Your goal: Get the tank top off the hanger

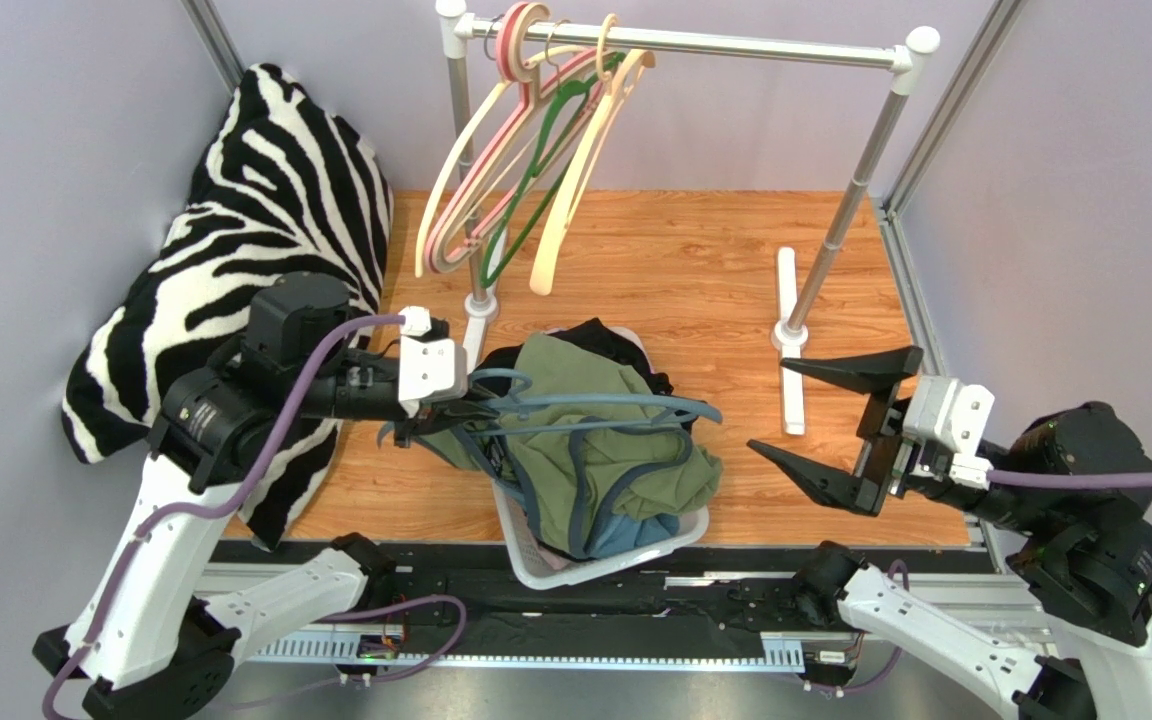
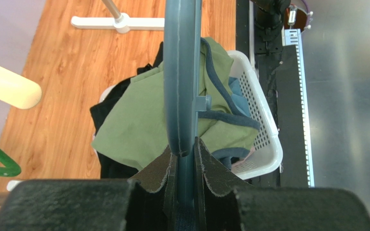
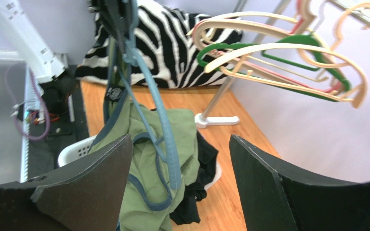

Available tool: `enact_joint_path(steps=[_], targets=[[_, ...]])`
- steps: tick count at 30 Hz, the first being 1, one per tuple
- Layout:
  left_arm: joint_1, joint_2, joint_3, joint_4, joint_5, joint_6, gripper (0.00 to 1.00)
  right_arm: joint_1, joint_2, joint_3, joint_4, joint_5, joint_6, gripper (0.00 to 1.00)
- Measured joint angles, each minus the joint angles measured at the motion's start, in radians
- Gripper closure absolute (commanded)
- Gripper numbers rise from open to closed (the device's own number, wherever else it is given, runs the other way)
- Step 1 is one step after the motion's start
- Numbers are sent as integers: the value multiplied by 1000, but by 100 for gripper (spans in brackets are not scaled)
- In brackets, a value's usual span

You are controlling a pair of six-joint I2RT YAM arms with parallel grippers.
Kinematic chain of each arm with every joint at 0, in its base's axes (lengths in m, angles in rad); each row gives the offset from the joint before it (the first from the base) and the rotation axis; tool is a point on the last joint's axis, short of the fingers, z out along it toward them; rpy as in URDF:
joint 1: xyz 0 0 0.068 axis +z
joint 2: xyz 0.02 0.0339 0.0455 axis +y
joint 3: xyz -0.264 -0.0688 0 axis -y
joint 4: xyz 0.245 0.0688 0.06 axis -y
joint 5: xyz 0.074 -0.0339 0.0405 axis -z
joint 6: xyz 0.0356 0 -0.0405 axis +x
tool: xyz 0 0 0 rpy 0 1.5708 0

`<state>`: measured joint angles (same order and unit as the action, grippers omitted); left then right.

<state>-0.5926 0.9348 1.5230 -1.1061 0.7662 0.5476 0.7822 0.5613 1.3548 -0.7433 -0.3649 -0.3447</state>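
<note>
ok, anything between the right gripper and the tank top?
Nothing visible. The right gripper stands open beside the tank top, with only bare wood between them. The hanger, clamped in the left gripper, lies across it. The rack foot lies by the right fingers, not ahead of them.

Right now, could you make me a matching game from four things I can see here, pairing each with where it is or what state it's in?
Things:
1. blue plastic hanger
2. olive-green tank top
3. zebra-striped cushion
4. right gripper

States:
A. open, holding nothing
B. heaped on the white perforated basket
C. propped against the side wall
D. clamped in the left gripper

Pairs: 1-D, 2-B, 3-C, 4-A
</note>
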Motion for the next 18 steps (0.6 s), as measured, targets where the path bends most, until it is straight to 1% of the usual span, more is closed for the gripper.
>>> enact_joint_path(steps=[3, 10, 15, 18], targets=[[-12, 21, 0, -5, -13, 5, 92, 0, 70, 28, -20, -60, -21, 23], [-37, 24, 0, -6, -17, 23, 92, 0, 253, 26, -24, -166, -42, 23], [-56, 38, 0, -23, -21, 48, 92, 0, 277, -29, 17, -220, -29, 28], [-61, 46, 0, -37, -29, 63, 92, 0, 289, -34, 38, -253, -11, 32]])
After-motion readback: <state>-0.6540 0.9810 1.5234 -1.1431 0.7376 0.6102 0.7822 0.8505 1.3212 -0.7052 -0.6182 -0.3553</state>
